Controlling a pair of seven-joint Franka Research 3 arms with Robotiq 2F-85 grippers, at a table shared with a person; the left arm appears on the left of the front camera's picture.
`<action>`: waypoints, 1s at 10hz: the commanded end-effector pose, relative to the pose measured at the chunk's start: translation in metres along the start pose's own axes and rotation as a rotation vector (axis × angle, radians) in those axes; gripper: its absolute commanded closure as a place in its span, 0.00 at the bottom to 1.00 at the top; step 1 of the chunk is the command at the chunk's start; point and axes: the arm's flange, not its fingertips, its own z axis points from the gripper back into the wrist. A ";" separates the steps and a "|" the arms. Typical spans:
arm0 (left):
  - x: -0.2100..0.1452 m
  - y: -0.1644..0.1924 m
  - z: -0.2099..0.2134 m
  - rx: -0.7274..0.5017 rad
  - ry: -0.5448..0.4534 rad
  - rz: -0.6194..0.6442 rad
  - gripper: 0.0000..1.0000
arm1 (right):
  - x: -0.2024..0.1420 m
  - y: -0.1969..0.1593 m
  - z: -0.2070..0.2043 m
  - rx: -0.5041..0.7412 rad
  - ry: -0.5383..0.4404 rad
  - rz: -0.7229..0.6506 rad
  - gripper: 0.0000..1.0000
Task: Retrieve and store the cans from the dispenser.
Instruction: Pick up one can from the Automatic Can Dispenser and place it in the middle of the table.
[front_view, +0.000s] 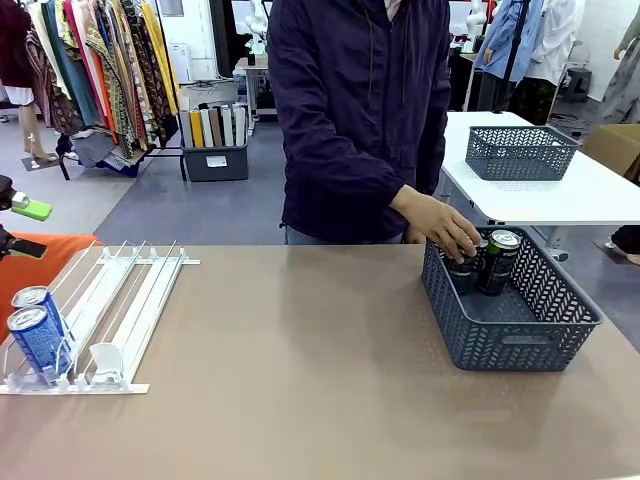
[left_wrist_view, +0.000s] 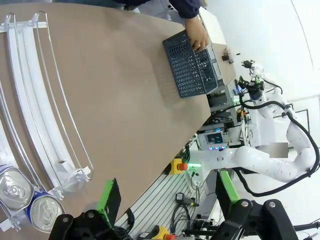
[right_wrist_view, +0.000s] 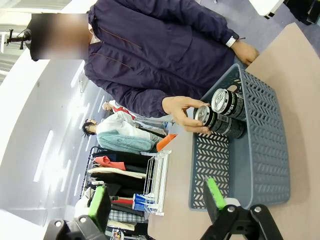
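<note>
Curling round the top of 1 black can (front_view: 462, 272) in the basket (front_view: 512, 338), the person's hand (front_view: 440, 226) grips it; a 2nd can (front_view: 500, 262) stands just beside the hand. 2 blue cans (front_view: 38, 330) sit in the dispenser (front_view: 135, 300), close together.

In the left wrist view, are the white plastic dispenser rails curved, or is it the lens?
Left wrist view: the lens bows the white plastic dispenser; front view: its rails run straight, brown table evenly lit; right wrist view: rolled sideways, sharp.
</note>
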 end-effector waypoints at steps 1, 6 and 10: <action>0.000 -0.001 0.000 -0.014 -0.004 0.011 0.00 | 0.003 0.004 0.000 0.013 -0.010 -0.010 0.00; -0.015 -0.049 0.012 0.616 0.063 -0.157 0.00 | 0.003 0.004 0.000 0.013 -0.010 -0.010 0.00; -0.052 -0.069 -0.002 0.993 0.386 0.194 0.00 | 0.003 0.004 0.000 0.013 -0.010 -0.010 0.00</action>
